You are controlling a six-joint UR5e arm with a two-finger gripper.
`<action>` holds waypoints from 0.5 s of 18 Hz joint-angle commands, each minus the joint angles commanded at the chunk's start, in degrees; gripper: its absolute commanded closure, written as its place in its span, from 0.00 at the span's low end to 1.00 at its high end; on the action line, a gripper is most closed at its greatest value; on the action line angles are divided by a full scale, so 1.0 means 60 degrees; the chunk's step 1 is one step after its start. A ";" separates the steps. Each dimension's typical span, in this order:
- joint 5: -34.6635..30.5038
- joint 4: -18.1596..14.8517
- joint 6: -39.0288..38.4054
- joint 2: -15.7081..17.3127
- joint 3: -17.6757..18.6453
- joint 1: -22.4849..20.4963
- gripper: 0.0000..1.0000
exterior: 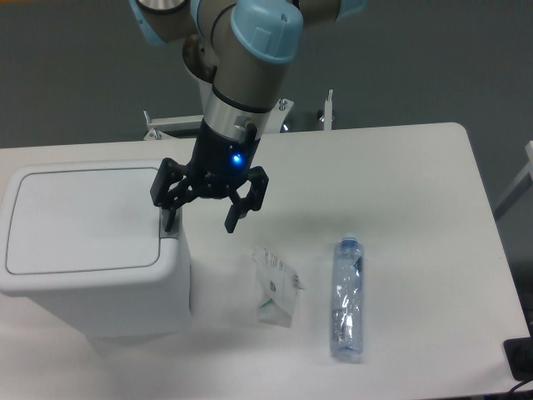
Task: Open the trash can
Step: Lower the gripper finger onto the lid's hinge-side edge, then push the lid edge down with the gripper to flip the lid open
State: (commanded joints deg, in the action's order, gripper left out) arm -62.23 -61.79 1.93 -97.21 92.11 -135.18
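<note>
The bin (92,250) sits at the left near part of the table (400,167), lid (83,218) flat and closed, long axis running left-right. Its right rim carries a small grey button (170,227), partly hidden under a finger.

Key relation: the gripper (202,222) is right at the bin's right edge. One fingertip (169,222) is over the button, looks touching or just above it; can't tell contact for sure. The other fingertip (232,222) hangs clear of the bin, to the right, over bare table. So the bin lies left of the gripper, and the button is under the left finger only, not between the two.

Gripper state: fingers spread wide, nothing held.

Arm pose: the arm comes in from the far side at top centre, wrist tilted down and slightly toward the left, blue light showing on the wrist body. Fingers point down and toward the near side.

Judgement: the step in hand looks like pressing the button with one finger; the lid is not yet open. The next move likely needs a short push straight down, staying on the button and not sliding off the rim.

Further right, near: a crumpled plastic wrapper (276,287) just beside the bin, then a clear bottle (348,298) lying with its long axis near-far, cap at the far end. Both well clear of the gripper.
</note>
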 joint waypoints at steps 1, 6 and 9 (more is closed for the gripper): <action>-0.0014 0.0014 0.0000 0.0015 0.0000 -0.0015 0.00; 0.0000 0.0190 0.0000 0.0044 0.0029 -0.0073 0.00; -0.0015 0.0220 0.0000 0.0044 0.0073 -0.0044 0.00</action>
State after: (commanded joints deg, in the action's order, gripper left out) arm -62.31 -60.47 1.93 -96.94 92.55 -135.44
